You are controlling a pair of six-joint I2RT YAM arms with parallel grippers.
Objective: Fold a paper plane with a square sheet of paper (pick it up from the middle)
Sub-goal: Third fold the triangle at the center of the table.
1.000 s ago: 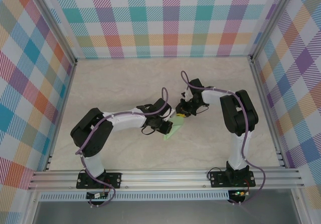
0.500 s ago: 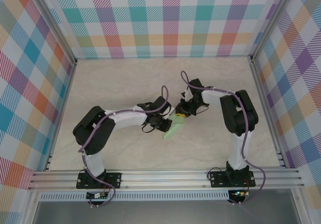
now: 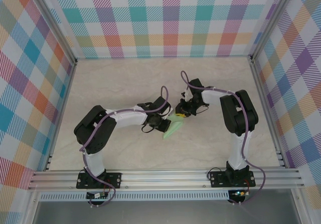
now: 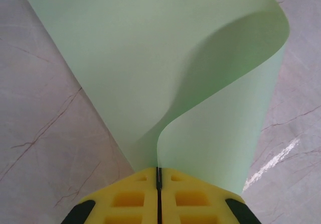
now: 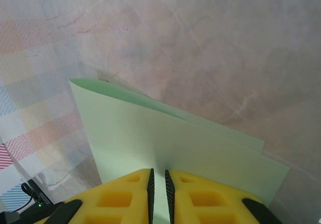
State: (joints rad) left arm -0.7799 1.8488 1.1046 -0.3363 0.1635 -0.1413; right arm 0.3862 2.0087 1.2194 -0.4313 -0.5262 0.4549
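Surface: a pale, marble-veined table, glossy in patches | On it: one pale green sheet of paper near the middle, curled upward in a loose loop; whether its lower edge touches the top cannot be told | Near edge: a silver metal rail runs the full width

A pale beige, marble-veined tabletop is enclosed on three sides by pastel plaid wall panels, checked in teal, orange, purple and green. Silver aluminium rails are laid along the near edge. A bright streak of light is reflected on the tabletop.
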